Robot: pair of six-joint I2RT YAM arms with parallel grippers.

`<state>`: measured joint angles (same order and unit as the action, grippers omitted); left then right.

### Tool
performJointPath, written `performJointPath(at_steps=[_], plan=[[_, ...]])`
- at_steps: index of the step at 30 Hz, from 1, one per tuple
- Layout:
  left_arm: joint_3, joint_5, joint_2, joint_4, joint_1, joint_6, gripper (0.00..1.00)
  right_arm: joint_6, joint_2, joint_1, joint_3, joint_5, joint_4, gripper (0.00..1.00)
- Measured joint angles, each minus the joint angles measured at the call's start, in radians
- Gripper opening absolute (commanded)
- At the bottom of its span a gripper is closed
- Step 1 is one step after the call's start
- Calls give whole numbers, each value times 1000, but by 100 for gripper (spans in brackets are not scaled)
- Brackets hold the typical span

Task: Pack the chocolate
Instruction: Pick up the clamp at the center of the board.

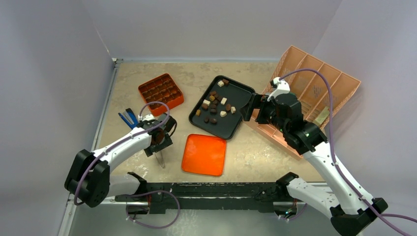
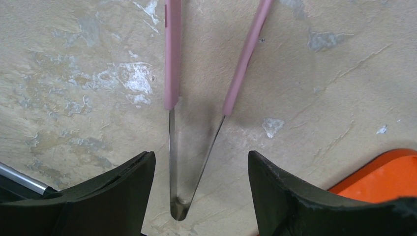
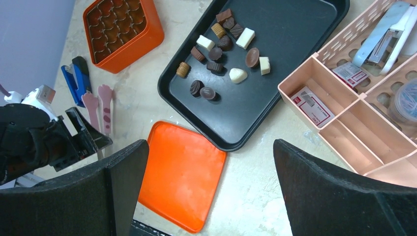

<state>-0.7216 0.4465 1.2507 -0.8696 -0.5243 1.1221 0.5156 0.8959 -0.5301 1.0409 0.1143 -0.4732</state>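
The chocolate (image 1: 215, 104) is several small dark brown, mid brown and cream pieces lying on the black tray (image 1: 235, 122); it also shows in the right wrist view (image 3: 221, 49). The orange compartmented box (image 1: 160, 91) stands at the back left. My left gripper (image 1: 158, 143) is open low over the table, its fingers (image 2: 118, 191) either side of the joined metal end of pink-handled tweezers (image 2: 178, 196), touching neither arm. My right gripper (image 1: 249, 107) is open and empty, raised by the tray's right edge; its own view (image 3: 211, 187) looks down on the tray (image 3: 280, 88).
A flat orange lid (image 1: 204, 154) lies in front of the tray. A blue stapler (image 1: 129, 118) lies left of my left gripper. A pink compartmented organiser (image 1: 314, 91) with office items leans at the right, behind my right arm. Walls close in left and back.
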Motion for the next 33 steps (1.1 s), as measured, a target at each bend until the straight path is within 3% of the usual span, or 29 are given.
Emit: performJointPath(at_steps=[16, 21, 33], plan=[[33, -56, 51, 151, 46, -42, 60, -16, 1, 0, -3, 25, 0, 99], [41, -68, 48, 172, 45, -42, 64, -18, 7, 0, -3, 25, 1, 99], [78, -49, 65, 199, 46, -45, 54, -18, 20, 0, -3, 25, 0, 99]])
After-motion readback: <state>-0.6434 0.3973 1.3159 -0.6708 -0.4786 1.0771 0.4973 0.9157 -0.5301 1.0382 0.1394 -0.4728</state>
